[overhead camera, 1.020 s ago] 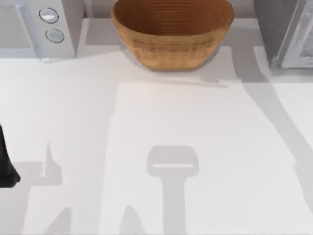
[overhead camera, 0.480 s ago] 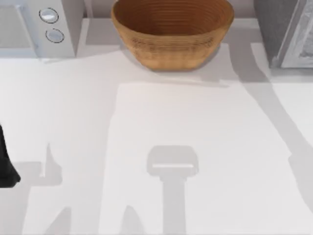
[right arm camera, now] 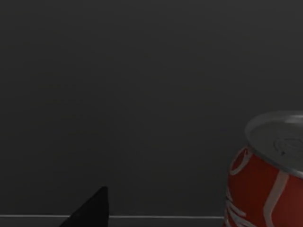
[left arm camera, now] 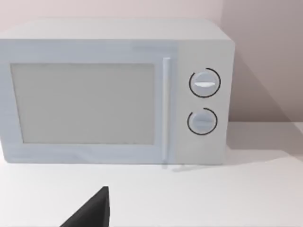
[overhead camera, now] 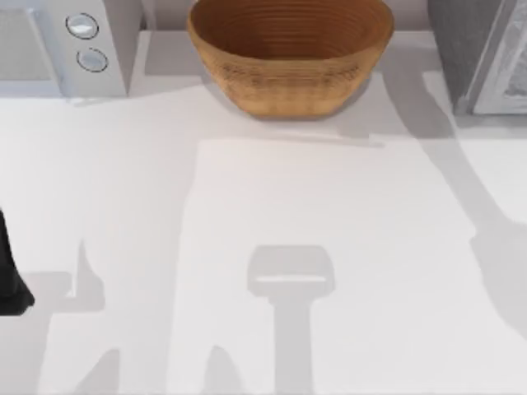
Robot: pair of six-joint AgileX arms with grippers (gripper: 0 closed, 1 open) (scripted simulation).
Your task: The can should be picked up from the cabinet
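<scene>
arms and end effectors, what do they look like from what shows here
Little shows. The left arm is a matte black, unmarked shape at the top view's left edge. Each wrist view shows one black, pointed wedge of finger, plain, with no cables or markings.

— Where's free room?
— The white table (overhead camera: 329, 247) is bare across the top view's middle and bottom.
— And what blocks?
— Along the upper edge: microwave (overhead camera: 66, 45) left, basket (overhead camera: 290, 53) centre, cabinet (overhead camera: 482, 53) right.
</scene>
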